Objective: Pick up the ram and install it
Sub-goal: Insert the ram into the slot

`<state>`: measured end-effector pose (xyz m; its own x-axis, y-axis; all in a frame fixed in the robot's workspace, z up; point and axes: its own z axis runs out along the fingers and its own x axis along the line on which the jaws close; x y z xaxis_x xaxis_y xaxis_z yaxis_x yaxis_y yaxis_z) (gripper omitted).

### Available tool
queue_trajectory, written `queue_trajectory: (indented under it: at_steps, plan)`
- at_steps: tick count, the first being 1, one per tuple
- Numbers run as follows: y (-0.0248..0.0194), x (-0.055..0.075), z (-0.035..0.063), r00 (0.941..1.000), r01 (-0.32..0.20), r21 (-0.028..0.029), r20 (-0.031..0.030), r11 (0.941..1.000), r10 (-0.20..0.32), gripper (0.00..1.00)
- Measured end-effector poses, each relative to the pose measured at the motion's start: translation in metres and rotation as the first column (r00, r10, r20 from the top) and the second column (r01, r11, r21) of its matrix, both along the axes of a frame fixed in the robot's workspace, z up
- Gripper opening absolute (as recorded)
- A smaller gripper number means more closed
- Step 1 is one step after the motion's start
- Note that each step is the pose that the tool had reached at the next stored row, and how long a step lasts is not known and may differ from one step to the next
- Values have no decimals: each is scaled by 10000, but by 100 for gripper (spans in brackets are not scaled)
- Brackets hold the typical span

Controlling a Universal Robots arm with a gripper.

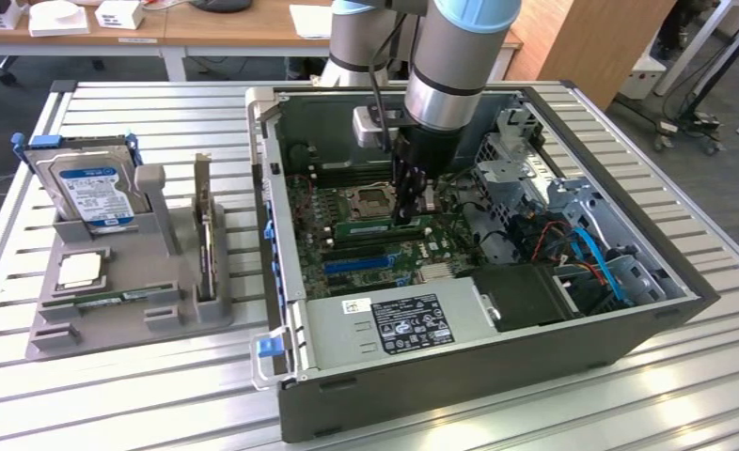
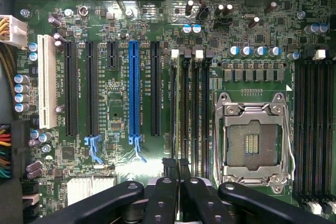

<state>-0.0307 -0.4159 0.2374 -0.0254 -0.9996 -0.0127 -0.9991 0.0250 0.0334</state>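
- Working deep inside the open case (image 1: 470,376), at the memory slots (image 2: 197,108) beside the CPU socket (image 2: 254,142).
- Holding the fingers (image 2: 169,182) pinched narrow, nearly closed.
- Seating step, by the look: taking the thin green edge beneath for the ram (image 2: 180,108), upright in its slot; cannot tell if gripped or pressed.
- Spotting another green stick (image 1: 106,299) in the grey holder (image 1: 118,329) on the desk (image 1: 132,122).
- Calls for straight, even downward pressure until the end latches (image 2: 175,53) catch.

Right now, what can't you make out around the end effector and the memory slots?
- Exterior view: what sits between the end effector tips, too small and dark.
- Wrist view: near ends of the memory slots, covered by the fingers; a grip on anything cannot be told.
- Exterior view: the ram in the gray holder, sticker too small.
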Motion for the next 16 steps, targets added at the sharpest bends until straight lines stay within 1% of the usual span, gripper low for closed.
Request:
queue_trajectory:
  at_steps: [16]
  plan:
    - [0, 4, -3, 9999, -107, 0, 0, 9999, 107, 12]
